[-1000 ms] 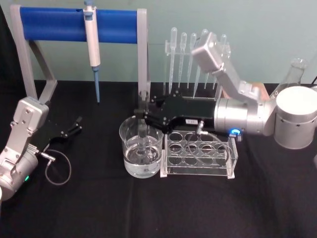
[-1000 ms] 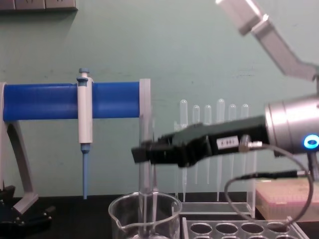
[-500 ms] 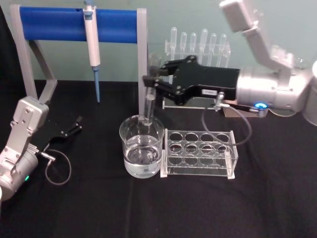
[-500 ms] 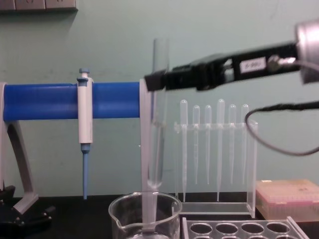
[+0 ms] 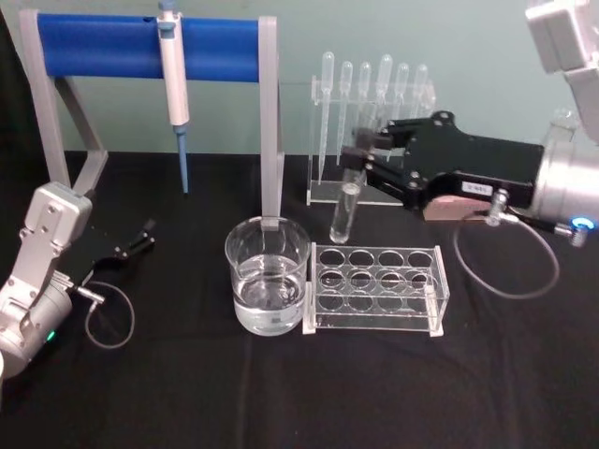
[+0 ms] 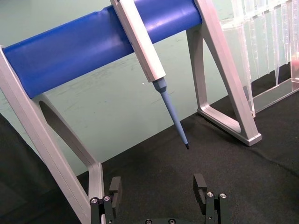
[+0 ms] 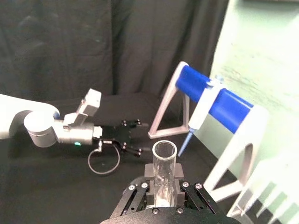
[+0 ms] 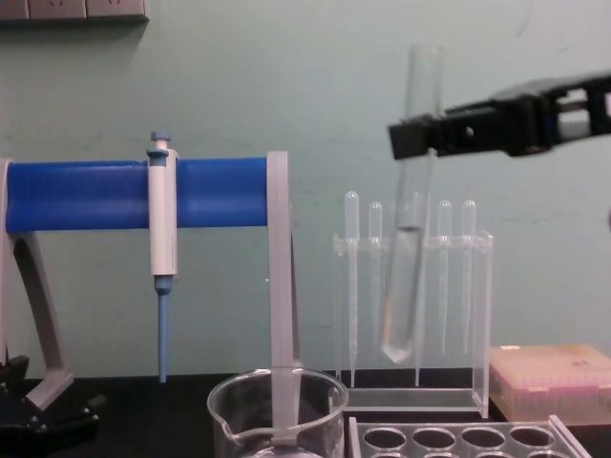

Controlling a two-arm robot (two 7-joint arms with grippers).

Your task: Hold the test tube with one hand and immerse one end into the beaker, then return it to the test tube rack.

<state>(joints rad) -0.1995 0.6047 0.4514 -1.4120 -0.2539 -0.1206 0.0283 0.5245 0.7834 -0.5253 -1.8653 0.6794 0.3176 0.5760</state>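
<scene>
The table is seen from above and in front by the head view, and low from the front by the chest view. The blue bar stand (image 5: 150, 47) is shared by all views, nearest in the left wrist view.

Pale green wall (image 8: 286, 76) fills upper frame, evenly lit; white outlet plate (image 8: 72, 10) at upper left corner; black-draped tabletop (image 5: 281, 393) across lower frame; dark curtain (image 7: 93, 46) hangs at upper left in the head view.
</scene>
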